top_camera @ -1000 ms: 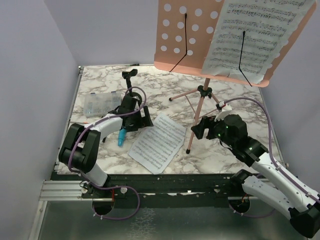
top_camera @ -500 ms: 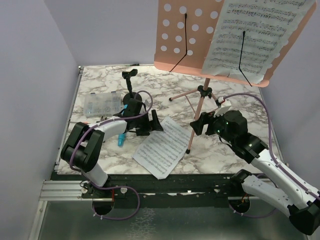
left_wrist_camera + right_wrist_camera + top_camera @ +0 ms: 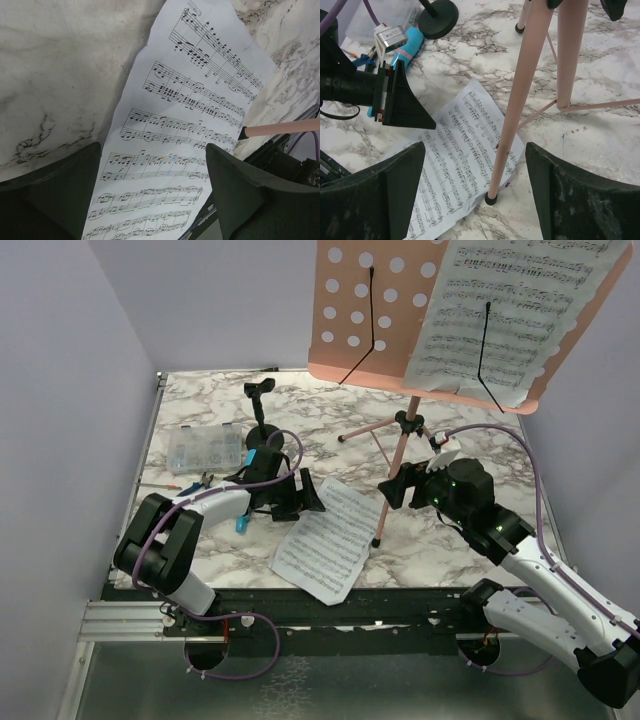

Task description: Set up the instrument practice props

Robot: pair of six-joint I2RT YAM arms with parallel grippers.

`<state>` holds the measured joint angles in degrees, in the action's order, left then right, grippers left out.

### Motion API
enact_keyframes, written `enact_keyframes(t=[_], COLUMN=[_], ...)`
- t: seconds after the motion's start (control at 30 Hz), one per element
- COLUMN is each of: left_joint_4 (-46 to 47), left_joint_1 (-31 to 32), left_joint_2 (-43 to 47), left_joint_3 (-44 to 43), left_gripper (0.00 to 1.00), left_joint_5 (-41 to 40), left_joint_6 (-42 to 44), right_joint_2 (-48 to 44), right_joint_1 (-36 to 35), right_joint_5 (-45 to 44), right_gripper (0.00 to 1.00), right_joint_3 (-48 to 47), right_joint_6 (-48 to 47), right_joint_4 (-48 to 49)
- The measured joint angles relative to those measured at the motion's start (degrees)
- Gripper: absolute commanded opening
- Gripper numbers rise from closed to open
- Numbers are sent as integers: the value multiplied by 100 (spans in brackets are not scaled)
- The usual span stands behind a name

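The pink music stand stands at the back right with one sheet-music page on its panel. A second page lies flat on the table, its near corner reaching over the front edge. My left gripper is open and empty, low over this page's far end. My right gripper is open and empty, facing the stand's front leg, apart from it. The blue microphone lies under my left arm. The black mic stand stands behind it, its base partly hidden.
A clear compartment box sits at the back left, with small pliers just in front of it. The stand's foot rests by the loose page's right edge. The other tripod legs spread toward the back.
My left gripper has swung right over the loose page, and the page has slid right and toward the front edge. My right gripper has moved slightly up toward the stand's leg.
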<state>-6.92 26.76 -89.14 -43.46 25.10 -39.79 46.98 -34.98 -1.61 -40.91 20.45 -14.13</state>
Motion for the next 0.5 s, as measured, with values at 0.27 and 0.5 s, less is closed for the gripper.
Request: enact_keyframes(t=[0.27, 0.5], left_joint_4=[-101, -114], left_joint_1=[0, 0], left_joint_2=[120, 120], left_joint_3=[83, 74], left_gripper=[77, 71], left_joint_5=[22, 297], left_joint_6=[149, 385], right_joint_2=[66, 138], right_joint_1=[0, 0], right_joint_5=[2, 4], right_gripper=[86, 85], right_joint_3=[-20, -90], right_joint_6=[0, -4], right_joint_4=[72, 85])
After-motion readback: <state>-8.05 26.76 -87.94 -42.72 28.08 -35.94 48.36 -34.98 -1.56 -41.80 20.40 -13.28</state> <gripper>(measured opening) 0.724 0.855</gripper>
